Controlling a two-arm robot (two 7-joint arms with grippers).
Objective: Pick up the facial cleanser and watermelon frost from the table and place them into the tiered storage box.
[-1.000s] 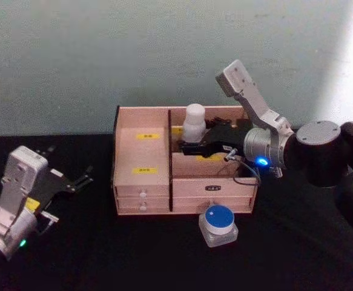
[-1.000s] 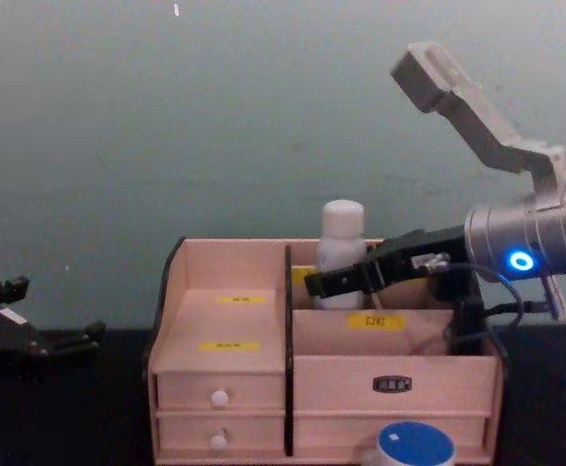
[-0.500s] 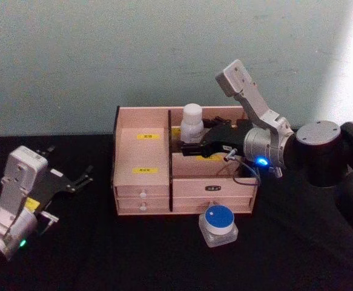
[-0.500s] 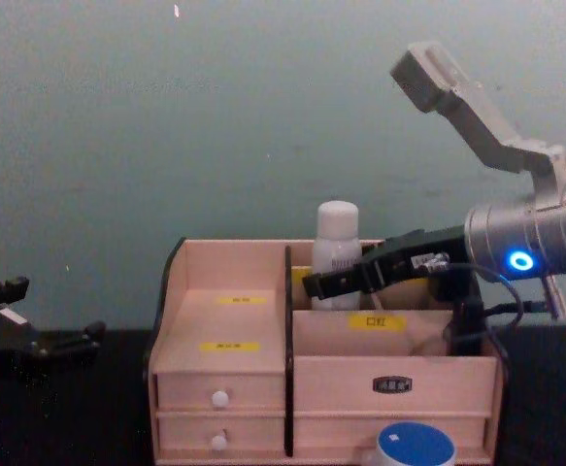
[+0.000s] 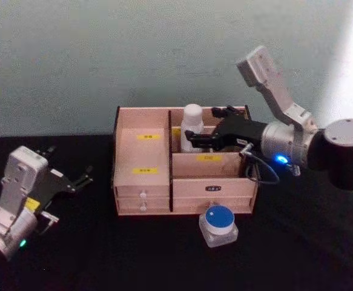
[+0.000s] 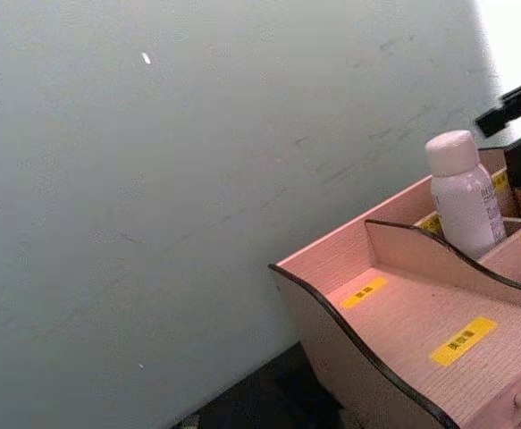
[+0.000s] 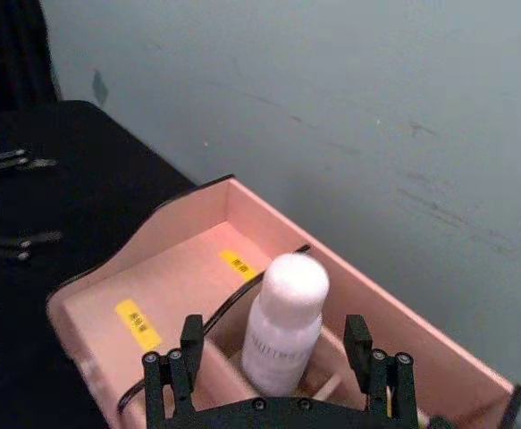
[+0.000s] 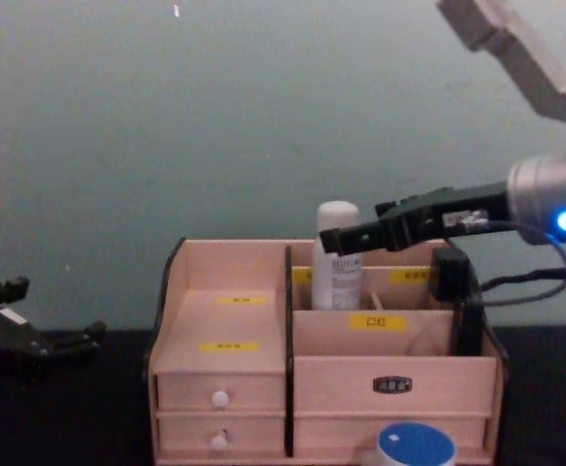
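Note:
The facial cleanser (image 5: pixel 192 123), a white bottle, stands upright in the back compartment of the tiered storage box (image 5: pixel 141 193), a light wooden organiser with yellow labels. In the right wrist view, my right gripper (image 7: pixel 274 332) is open, one finger on either side of the bottle (image 7: pixel 282 329) without touching it. From the chest, that gripper (image 8: pixel 355 225) hovers at the level of the bottle's cap (image 8: pixel 338 216). The watermelon frost (image 5: pixel 218 224), a small clear jar with a blue lid, sits on the table in front of the box. My left gripper (image 5: pixel 70 163) rests open at the far left.
The box (image 8: pixel 389 359) has stepped compartments and small drawers with white knobs (image 8: pixel 220 398) on its left side. A black cloth (image 5: pixel 103 254) covers the table and a pale green wall stands close behind the box. The jar (image 8: pixel 414 445) sits near the box's front right.
The right gripper opened a little wider, rose and drew back slightly to the right. The left arm stayed put.

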